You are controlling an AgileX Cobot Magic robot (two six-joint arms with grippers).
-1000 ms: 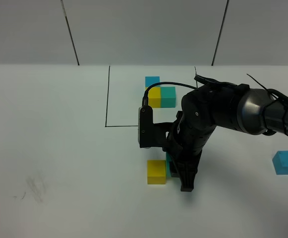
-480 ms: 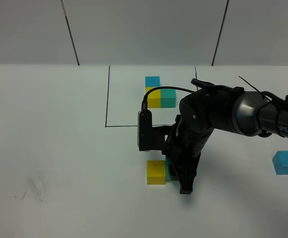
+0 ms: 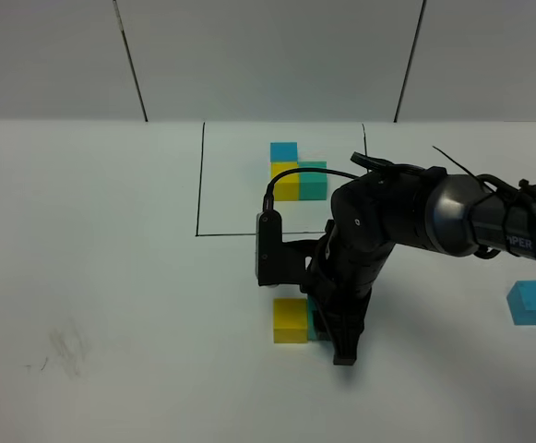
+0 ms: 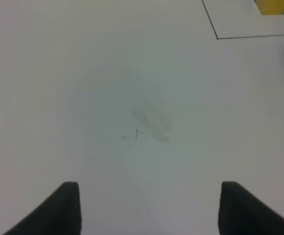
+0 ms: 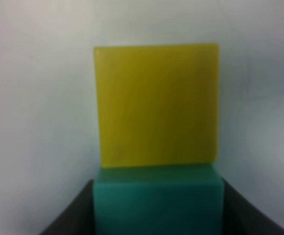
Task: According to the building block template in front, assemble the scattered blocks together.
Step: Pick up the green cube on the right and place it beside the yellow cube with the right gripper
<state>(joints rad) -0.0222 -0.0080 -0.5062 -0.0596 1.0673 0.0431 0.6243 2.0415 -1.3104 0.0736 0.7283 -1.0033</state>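
The building block template sits inside a thin black rectangle (image 3: 199, 185): a sky-blue cube (image 3: 283, 151) behind a yellow cube (image 3: 287, 182), with a teal-green cube (image 3: 313, 181) to the yellow one's right. Nearer the front, a loose yellow block (image 3: 291, 320) rests on the table. A loose teal-green block (image 3: 314, 318) touches its right side, mostly hidden under the right arm. My right gripper (image 3: 328, 330) (image 5: 159, 215) is shut on that teal-green block (image 5: 157, 203), pressed against the yellow block (image 5: 156, 105). A loose sky-blue block (image 3: 532, 303) lies far right. My left gripper (image 4: 151, 208) is open over bare table.
The white table carries a faint smudge (image 3: 65, 346) (image 4: 151, 120) at the front left. The left wrist view catches a corner of the black rectangle (image 4: 239, 35) and the template's yellow cube (image 4: 273, 6). Grey wall panels stand behind the table.
The right arm has shifted slightly left with the teal-green block, closing it against the loose yellow block. The left gripper has not moved.
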